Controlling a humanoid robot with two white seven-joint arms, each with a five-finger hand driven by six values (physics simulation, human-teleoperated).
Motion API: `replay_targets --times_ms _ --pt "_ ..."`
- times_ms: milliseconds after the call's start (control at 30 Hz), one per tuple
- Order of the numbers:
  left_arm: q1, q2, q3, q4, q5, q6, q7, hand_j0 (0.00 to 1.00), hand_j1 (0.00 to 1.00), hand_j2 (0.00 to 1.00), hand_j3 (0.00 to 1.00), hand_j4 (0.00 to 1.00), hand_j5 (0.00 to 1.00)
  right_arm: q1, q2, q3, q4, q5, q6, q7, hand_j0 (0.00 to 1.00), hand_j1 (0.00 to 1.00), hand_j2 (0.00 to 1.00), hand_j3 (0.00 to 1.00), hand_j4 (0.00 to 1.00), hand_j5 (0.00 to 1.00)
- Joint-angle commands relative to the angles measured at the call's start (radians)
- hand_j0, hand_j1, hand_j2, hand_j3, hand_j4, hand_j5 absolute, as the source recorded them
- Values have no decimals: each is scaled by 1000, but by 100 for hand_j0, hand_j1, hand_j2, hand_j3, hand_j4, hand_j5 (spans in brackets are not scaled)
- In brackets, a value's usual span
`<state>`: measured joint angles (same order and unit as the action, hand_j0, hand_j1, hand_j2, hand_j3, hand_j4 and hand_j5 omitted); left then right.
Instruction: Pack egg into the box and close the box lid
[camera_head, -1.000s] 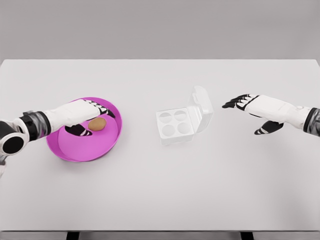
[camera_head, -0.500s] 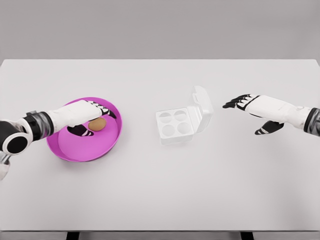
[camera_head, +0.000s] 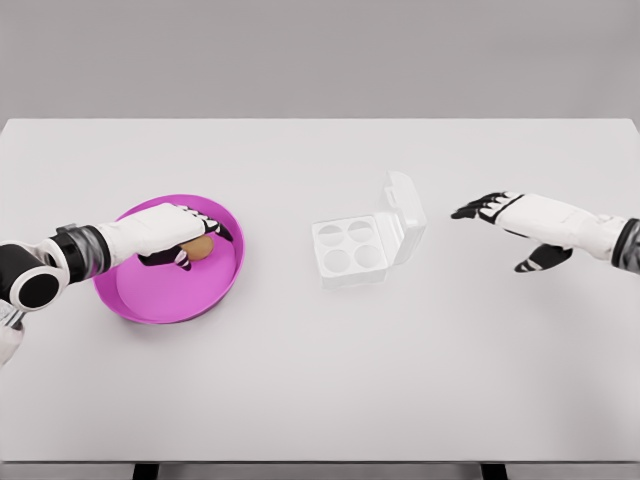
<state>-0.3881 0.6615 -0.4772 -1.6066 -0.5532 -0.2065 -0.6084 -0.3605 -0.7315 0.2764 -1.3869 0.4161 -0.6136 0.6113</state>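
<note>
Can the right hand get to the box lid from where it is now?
Probably yes. The right hand is open above bare table, just right of the raised lid, and nothing lies between them. The left hand is busy at the egg in the pink bowl.

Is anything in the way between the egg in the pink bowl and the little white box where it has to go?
Nothing visible is. The egg sits in the pink bowl under the left hand, whose fingers curl around it. Between the bowl and the open box there is only bare table. The lid stands up on the far side, so the cups are uncovered.
</note>
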Motion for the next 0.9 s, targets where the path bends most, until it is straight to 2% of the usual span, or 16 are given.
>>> replay_targets --times_ms 0,333,867 --pt "0 1 -1 0 1 -1 -2 75 75 75 75 75 75 2 -3 0 11 -7 3 0 100 100 100 100 100 100" --pt "0 3 0 -4 9 -1 -2 66 66 66 66 66 66 3 6 0 5 -8 3 0 100 100 100 100 100 100" --pt "3 6 2 -10 16 -1 -2 66 66 66 66 66 66 6 9 0 2 -8 3 0 100 100 100 100 100 100"
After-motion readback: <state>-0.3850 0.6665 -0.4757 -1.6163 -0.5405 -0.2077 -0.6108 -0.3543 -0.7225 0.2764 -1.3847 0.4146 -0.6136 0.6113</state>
